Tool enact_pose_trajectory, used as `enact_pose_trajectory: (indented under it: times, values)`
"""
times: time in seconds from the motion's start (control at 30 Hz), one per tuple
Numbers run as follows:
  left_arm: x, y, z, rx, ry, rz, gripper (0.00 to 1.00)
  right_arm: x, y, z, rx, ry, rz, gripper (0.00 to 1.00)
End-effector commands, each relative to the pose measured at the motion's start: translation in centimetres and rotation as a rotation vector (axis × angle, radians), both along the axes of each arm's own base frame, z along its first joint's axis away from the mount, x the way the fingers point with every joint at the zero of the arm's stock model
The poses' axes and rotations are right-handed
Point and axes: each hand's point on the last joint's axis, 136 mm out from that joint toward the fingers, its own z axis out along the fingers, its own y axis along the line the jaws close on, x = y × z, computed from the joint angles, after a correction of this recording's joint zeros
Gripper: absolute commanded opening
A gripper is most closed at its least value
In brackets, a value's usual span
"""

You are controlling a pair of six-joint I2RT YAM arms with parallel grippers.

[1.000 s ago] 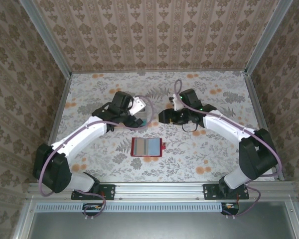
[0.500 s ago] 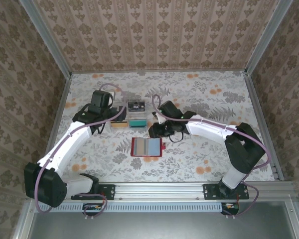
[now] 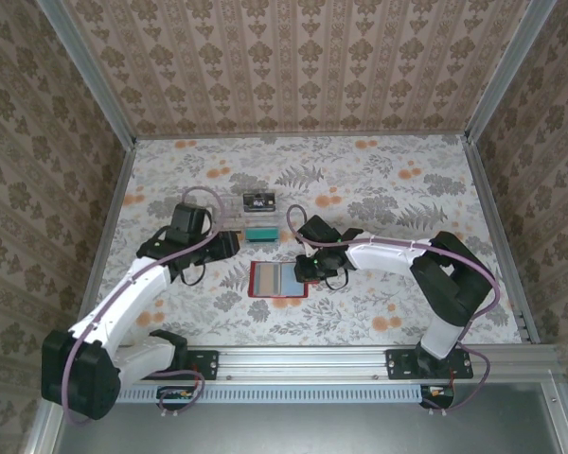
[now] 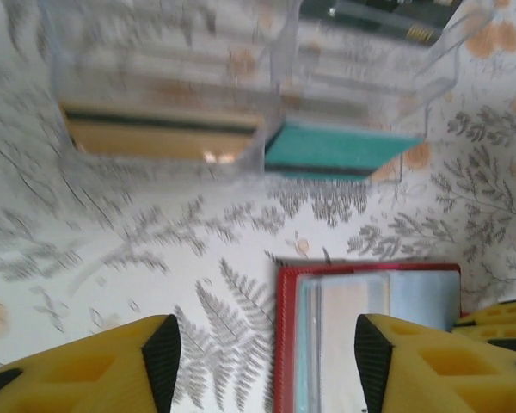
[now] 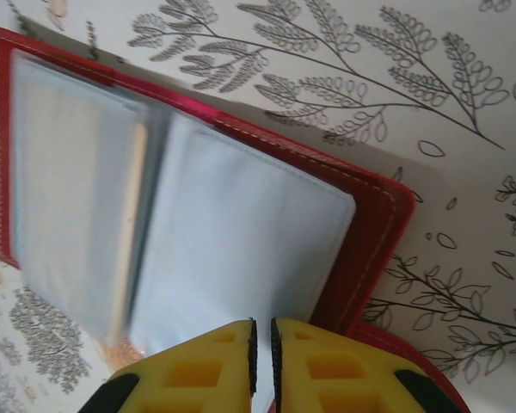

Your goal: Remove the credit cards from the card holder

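Flat red folding card holder (image 3: 278, 280) lay open mid-tabletop (image 3: 388, 189), pockets up. Right fingers (image 5: 198, 374) closed, tips at its right edge, probably pinning it. Left fingers (image 4: 86, 370) spread, poised above its left side. Thin flat credit cards (image 4: 335, 149) sat in clear plastic tray (image 3: 229, 219) behind.

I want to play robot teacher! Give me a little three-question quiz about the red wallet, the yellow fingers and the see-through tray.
1. True or false: the red card holder lies folded shut on the table.
2. Pick one. The left gripper is: A) open, B) shut on a card, C) shut on the tray.
3. Fill the gap: in the clear plastic tray, beside the tan card, lies a ____ one.

Key: 1 false, it lies open. 2 A. 3 teal: the teal card.
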Motion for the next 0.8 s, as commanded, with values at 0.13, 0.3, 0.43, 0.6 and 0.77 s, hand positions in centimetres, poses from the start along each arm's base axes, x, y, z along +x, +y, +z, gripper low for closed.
enact_pose_trajectory:
  times: [0.13, 0.3, 0.43, 0.6, 0.77]
  values:
    - [-3.0, -5.6, -3.4, -0.141, 0.182, -0.106, 0.41, -0.2, -1.0, -1.8, -0.067, -0.001, -0.036, 0.15]
    - [-4.3, -7.5, -5.8, -0.128, 0.266, -0.158, 0.26, -0.1, -0.8, -2.0, -0.073, 0.002, -0.034, 0.15]
    - [-4.8, -7.4, -7.0, -0.101, 0.303, -0.162, 0.26, -0.1, -0.6, -2.1, -0.074, -0.001, -0.030, 0.16]
    - [-5.0, -7.6, -8.0, -0.089, 0.336, -0.173, 0.26, -0.1, -0.6, -2.2, -0.076, 0.001, -0.027, 0.16]
    - [-5.1, -7.5, -9.0, -0.073, 0.357, -0.177, 0.26, -0.1, -0.6, -2.2, -0.078, 0.001, -0.024, 0.16]
